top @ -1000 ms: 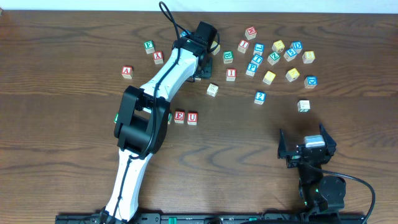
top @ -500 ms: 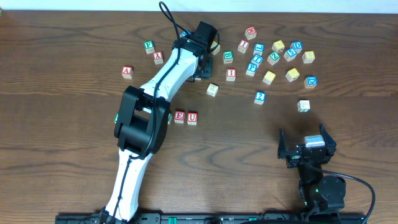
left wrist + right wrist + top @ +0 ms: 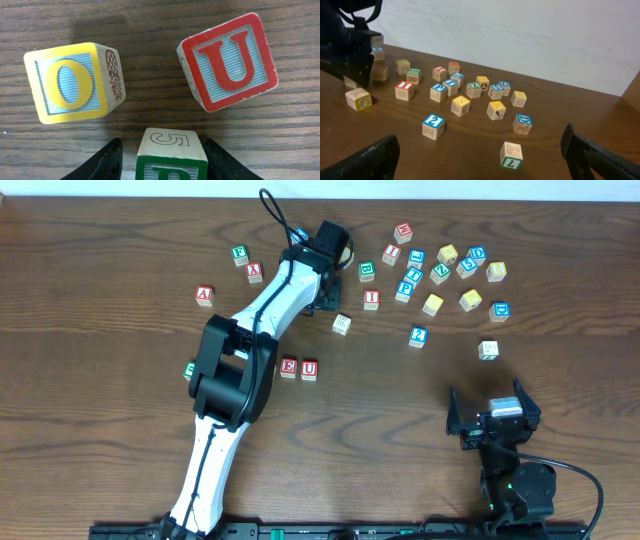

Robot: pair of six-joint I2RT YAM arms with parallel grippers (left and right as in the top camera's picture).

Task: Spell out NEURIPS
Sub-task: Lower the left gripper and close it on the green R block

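The left arm's elbow has swung slightly right, uncovering a green block (image 3: pixel 190 368) beside it.
The left hand (image 3: pixel 164 150) straddles a green-edged cube (image 3: pixel 172 159) with a 5 on its side; whether it is clamped I cannot tell. Close ahead a yellow O block (image 3: pixel 70 82), a pineapple on its side, and a red U block (image 3: pixel 227 60) flank it, both wooden with ridged faces. A red E block (image 3: pixel 289 366) and a second U block (image 3: pixel 309 368) sit side by side on the wood-grain surface (image 3: pixel 100 440). The right hand (image 3: pixel 488 402) rests spread wide, well apart.
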